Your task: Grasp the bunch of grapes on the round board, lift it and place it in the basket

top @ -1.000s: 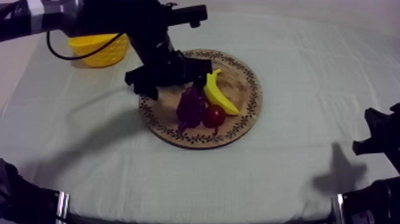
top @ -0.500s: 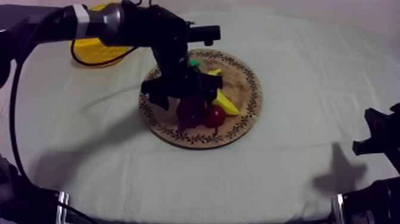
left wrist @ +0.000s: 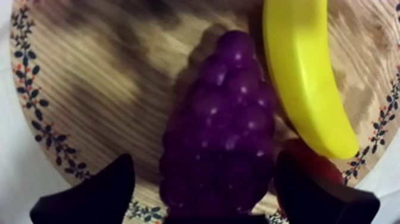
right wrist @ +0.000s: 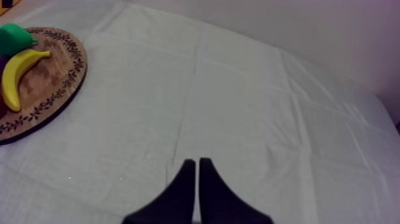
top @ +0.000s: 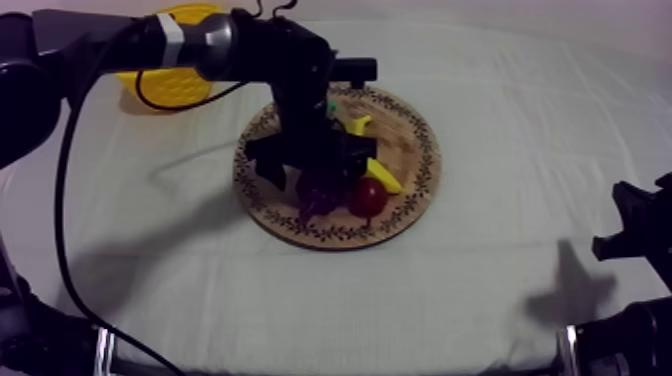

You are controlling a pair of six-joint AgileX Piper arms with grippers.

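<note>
My left fingers spread, straddling the grapes on the board. My right fingers pressed together over the desk.

Left claw spread wide — right claw pinched together.

- In the top view, the left arm covered the top of the bunch of grapes, the banana's middle, most of the pear and part of the yellow basket.
- In the left wrist view, a finger of the left gripper hid most of the small red fruit.
- The edges of that view cut off the wooden board.
</note>
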